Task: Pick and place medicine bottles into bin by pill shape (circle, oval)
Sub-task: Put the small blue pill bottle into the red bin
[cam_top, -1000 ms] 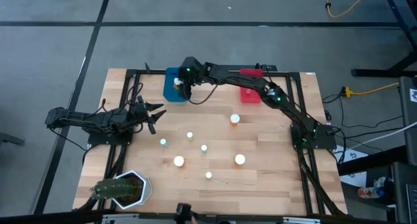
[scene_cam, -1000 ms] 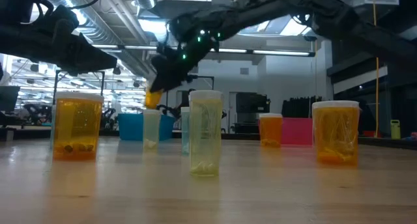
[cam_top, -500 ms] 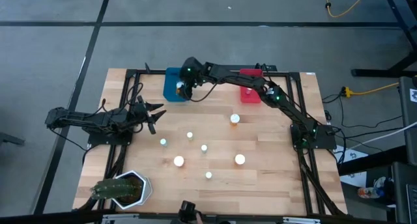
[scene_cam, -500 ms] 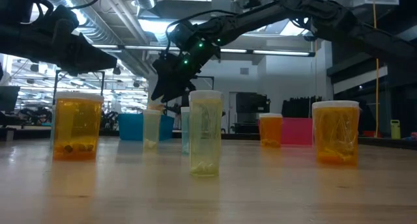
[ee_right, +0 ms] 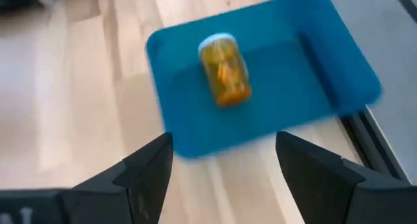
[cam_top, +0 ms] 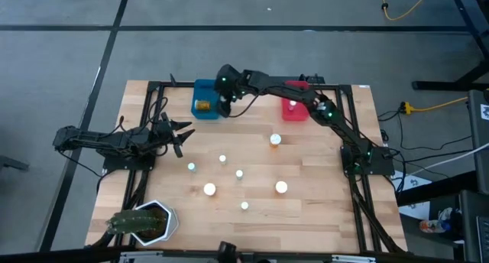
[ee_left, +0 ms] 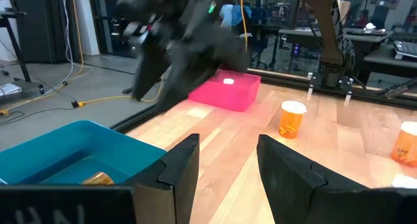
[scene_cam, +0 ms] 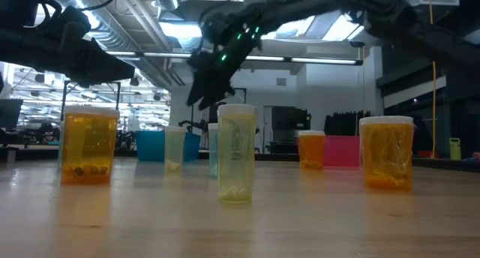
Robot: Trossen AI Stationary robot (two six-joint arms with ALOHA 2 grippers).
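Sorting record: one amber bottle lodged in the blue bin, seven bottles left on the table.

Right gripper hangs over the inner edge of the blue bin, fingers spread and empty. An amber bottle lies on its side inside that bin, white cap toward the table's left side. Pink bin holds one white-capped bottle, as far as the left wrist view shows. Left gripper waits near the table's left edge, fingers parted and holding nothing. Seven upright medicine bottles stand scattered mid-table, well apart from both bins. Potted plant sits at the near-left corner. Judged: sorting is early, and most bottles await pickup.
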